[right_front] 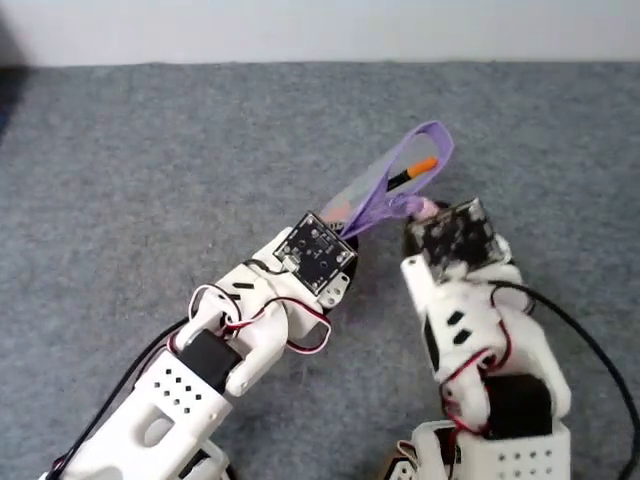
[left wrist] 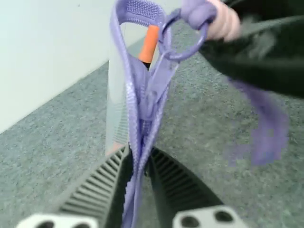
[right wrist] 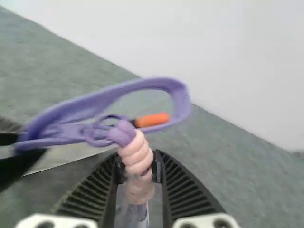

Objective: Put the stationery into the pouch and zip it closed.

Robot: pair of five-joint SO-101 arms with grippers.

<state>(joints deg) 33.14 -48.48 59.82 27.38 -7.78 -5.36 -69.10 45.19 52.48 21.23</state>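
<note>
A clear pouch (right_front: pixel 372 188) with a purple zipper band (left wrist: pixel 129 90) hangs lifted between my two arms above the grey mat. An orange pen (right_front: pixel 420 167) lies inside it, near the open end (right wrist: pixel 151 119). My left gripper (left wrist: pixel 139 154) is shut on the pouch's zipper edge; in the high view it sits at the pouch's lower end (right_front: pixel 345 228). My right gripper (right wrist: pixel 137 164) is shut on the pink coiled zip pull (right wrist: pixel 136 151), which hangs from a purple ring (left wrist: pixel 183 40) on the slider. The pouch mouth (right wrist: pixel 142 97) gapes as a loop beyond the slider.
Grey carpet-like mat (right_front: pixel 150 170) covers the table all around the arms. A white wall (right_front: pixel 320 30) borders the far edge. A dark object (right_front: pixel 8 85) shows at the far left edge.
</note>
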